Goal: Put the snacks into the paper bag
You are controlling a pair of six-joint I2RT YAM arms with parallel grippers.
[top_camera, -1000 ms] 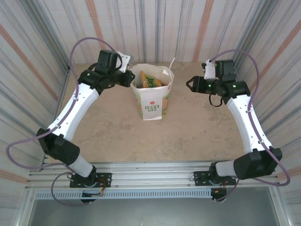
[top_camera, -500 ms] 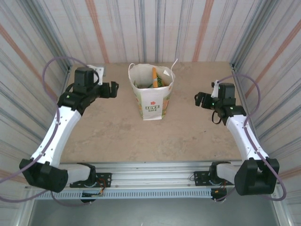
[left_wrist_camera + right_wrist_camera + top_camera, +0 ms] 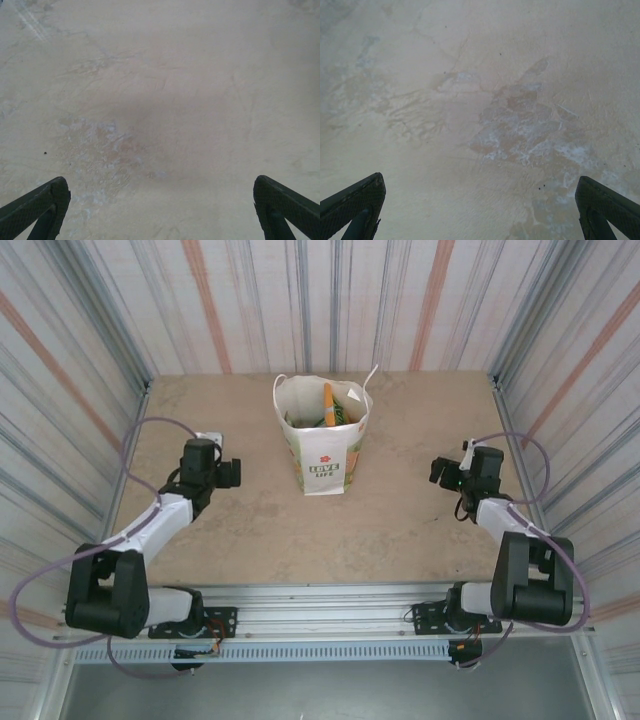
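The white paper bag (image 3: 322, 455) stands upright at the middle back of the table, green lettering and a red mark on its front. Inside its open top lie snacks (image 3: 330, 408): an orange packet on edge and green ones beside it. My left gripper (image 3: 229, 474) rests low over the table, left of the bag, open and empty; in the left wrist view its gripper (image 3: 160, 210) frames bare tabletop. My right gripper (image 3: 438, 470) sits low at the right, also open and empty; its wrist view gripper (image 3: 480, 210) has only stained surface between the fingers.
Corrugated striped walls (image 3: 320, 310) close in the beige table (image 3: 400, 520) on three sides. An aluminium rail (image 3: 320, 605) with both arm bases runs along the near edge. A thin bag handle (image 3: 371, 374) sticks up at the bag's back right.
Both arms have drawn back from beside the bag and folded down low toward the near side. The bag has stayed put, but its orange packet has turned on edge.
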